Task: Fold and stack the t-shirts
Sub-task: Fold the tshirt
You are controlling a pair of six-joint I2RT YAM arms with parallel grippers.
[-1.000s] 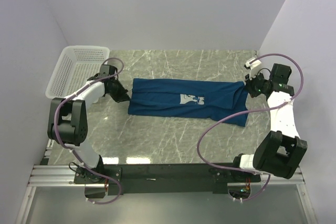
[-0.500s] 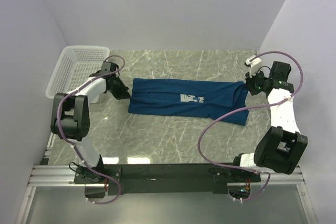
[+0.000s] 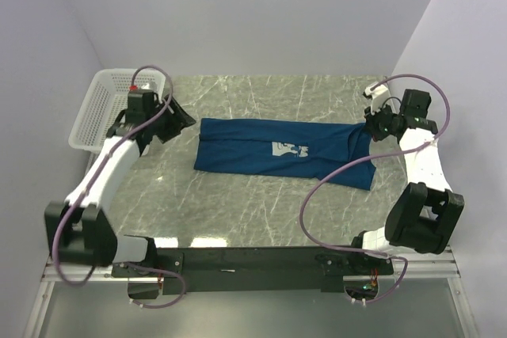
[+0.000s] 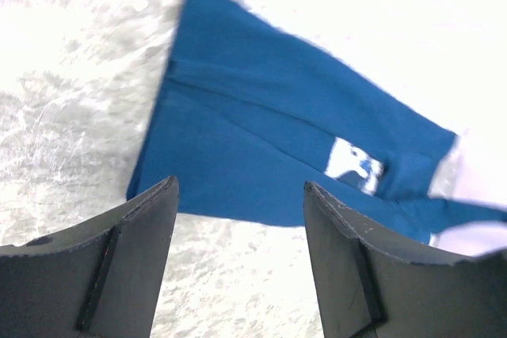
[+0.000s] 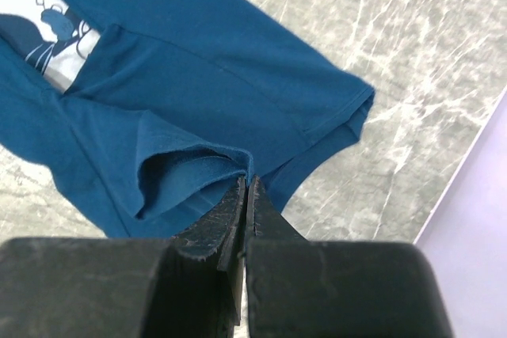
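Since the earlier frame, your left gripper [image 3: 174, 119] has let go of the left edge of the t-shirt [image 3: 277, 152] and pulled up and back toward the white basket [image 3: 99, 100]. Its jaws now stand wide apart and hold nothing, and its wrist view looks down at the cloth between the two fingers. Your right gripper [image 5: 246, 184] has stayed at the shirt's right end with its jaws pressed together, and a raised fold of the blue cloth is pinched at the tips. The t-shirt lies stretched left to right across the middle of the marble table [image 3: 261, 203]. Its pale print [image 3: 288, 149] faces up near the centre, and its right end trails toward the near side.
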